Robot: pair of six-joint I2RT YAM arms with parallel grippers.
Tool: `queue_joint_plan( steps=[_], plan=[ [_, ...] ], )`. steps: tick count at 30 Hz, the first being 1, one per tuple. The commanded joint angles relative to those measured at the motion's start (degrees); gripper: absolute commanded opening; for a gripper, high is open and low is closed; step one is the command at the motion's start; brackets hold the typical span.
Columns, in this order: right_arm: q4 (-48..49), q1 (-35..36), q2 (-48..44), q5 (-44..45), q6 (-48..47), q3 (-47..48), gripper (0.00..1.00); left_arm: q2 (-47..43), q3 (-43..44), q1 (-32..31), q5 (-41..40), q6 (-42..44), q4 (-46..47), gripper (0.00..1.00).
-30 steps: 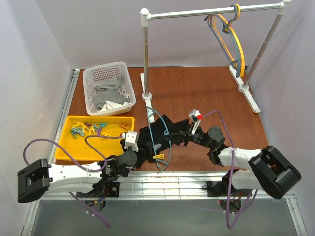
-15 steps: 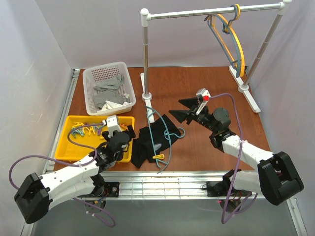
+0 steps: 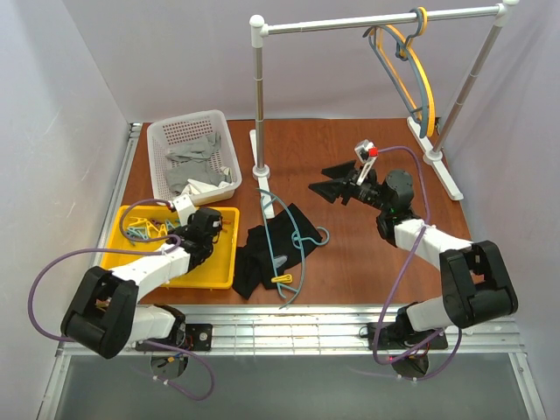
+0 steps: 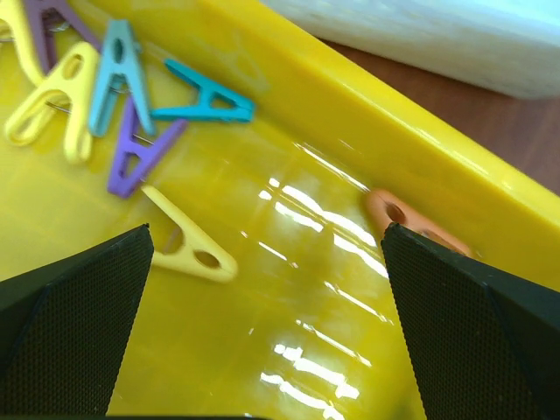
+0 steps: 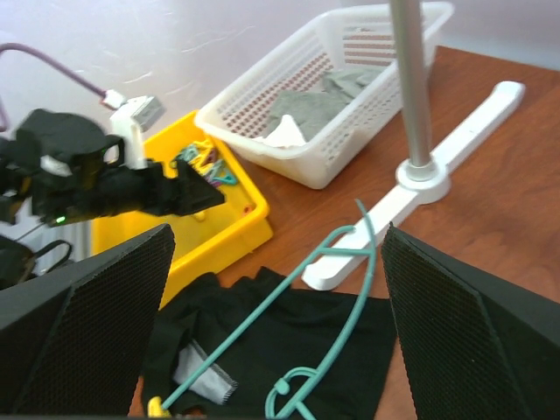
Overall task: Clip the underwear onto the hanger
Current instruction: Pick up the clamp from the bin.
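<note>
Two claws, both spread wide and holding nothing. The left claw (image 3: 210, 229) hangs low over the yellow tray (image 3: 118, 262). Its wrist view shows pegs below it: a teal peg (image 4: 206, 101), a purple peg (image 4: 140, 153), a pale yellow peg (image 4: 188, 249), and an orange peg (image 4: 411, 223) against the tray's wall. The right claw (image 3: 329, 181) is raised over the table (image 3: 350, 271), right of the rack's pole, pointing left and clear of the garment.

The underwear (image 3: 262, 249) lies rumpled on the table between the two arms, just right of the tray. The teal hanger (image 3: 300, 245) lies across it, and neither claw touches either one. A bright yellow peg (image 3: 282, 278) sits at the underwear's near edge by the hanger; whether it grips the cloth I cannot tell.

Behind the tray a white basket (image 3: 162, 140) holds grey cloths (image 3: 197, 162). The rack (image 3: 258, 105) at the back carries two more hangers (image 3: 411, 70) on its rail.
</note>
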Motion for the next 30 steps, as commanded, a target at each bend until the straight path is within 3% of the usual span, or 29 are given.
queue_joint_plan(
  steps=[1, 9, 17, 30],
  plan=[
    [8.2, -0.2, 1.6, -6.1, 4.3, 2.1, 0.87, 0.8, 1.9, 3.7, 1.3, -0.2, 2.0, 0.96],
    [17.9, -0.3, 5.3, -10.6, 10.2, 1.4, 0.85, 6.0, 4.3, 10.0, 8.2, 3.2, 5.3, 0.90],
    [18.2, -0.5, 3.1, -11.3, 9.9, 0.0, 0.85, 11.3, 7.9, 13.3, 11.1, 4.0, 1.2, 0.78],
    [20.9, -0.6, 4.8, -12.9, 11.5, 0.1, 0.84, 1.8, 1.6, 13.2, 9.5, 0.6, 0.8, 0.74]
  ],
)
